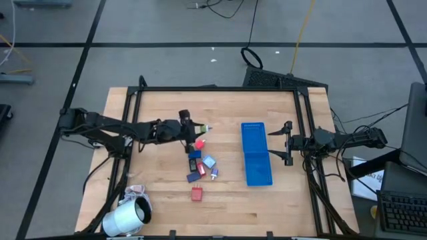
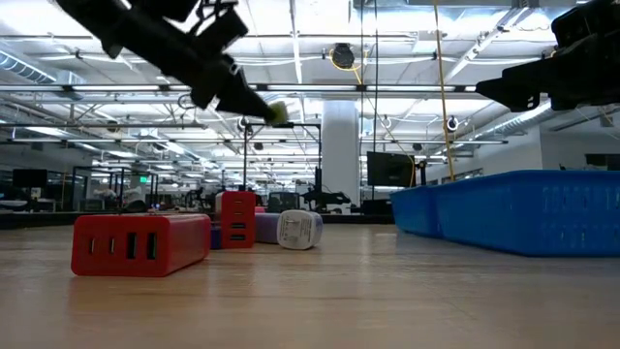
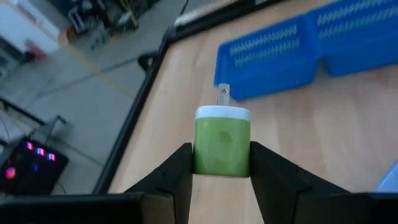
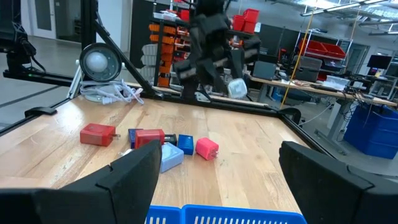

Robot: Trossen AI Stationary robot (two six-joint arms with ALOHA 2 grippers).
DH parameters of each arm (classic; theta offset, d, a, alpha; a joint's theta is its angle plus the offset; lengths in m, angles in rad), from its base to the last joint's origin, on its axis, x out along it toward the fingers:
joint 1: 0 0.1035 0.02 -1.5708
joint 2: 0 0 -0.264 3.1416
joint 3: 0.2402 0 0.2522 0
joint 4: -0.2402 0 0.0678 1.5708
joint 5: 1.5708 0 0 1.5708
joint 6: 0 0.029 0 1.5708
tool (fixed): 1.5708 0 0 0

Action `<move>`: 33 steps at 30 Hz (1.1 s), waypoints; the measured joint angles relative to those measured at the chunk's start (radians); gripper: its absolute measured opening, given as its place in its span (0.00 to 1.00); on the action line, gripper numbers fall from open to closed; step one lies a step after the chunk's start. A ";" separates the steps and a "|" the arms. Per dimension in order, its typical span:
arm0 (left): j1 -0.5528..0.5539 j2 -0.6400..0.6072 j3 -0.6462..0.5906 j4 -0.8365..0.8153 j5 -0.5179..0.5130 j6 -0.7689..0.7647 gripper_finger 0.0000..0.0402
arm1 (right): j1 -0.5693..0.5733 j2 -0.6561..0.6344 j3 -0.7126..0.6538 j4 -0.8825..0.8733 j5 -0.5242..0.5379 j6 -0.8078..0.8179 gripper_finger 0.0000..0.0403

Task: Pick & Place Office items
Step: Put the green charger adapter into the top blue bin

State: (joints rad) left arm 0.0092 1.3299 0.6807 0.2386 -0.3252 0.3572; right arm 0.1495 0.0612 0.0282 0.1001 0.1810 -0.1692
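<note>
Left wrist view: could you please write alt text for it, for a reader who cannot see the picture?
The left gripper holds a small green charger block with a white top and metal prongs between its two dark fingers, above the wooden table. Beyond it lies the long blue tray, and past the table's black edge frame is grey floor.

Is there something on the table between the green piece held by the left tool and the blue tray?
Nothing visible does. The left tool holds the green piece above the table, and only bare wood lies between it and the blue tray. The other small blocks sit off that line. The right tool waits open beyond the tray.
</note>
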 joint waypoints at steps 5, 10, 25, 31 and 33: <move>-0.044 0.008 0.036 0.005 -0.018 0.049 0.32 | 0.000 0.000 0.000 0.001 0.000 -0.004 0.78; -0.078 0.031 0.056 0.034 -0.041 0.075 0.32 | 0.000 0.000 0.000 0.037 0.000 -0.052 0.78; -0.110 0.205 0.151 0.054 -0.119 0.208 0.34 | 0.002 0.003 0.000 0.359 0.007 0.410 0.78; -0.089 0.242 0.176 0.071 -0.019 0.124 0.32 | 0.002 0.046 0.000 0.355 0.220 0.387 0.78; -0.074 0.242 0.176 0.073 0.019 0.083 0.32 | 0.000 0.088 0.000 0.364 0.270 0.390 0.78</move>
State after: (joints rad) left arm -0.0650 1.5718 0.8570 0.3119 -0.3058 0.4405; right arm 0.1495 0.1490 0.0280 0.4637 0.4509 0.2208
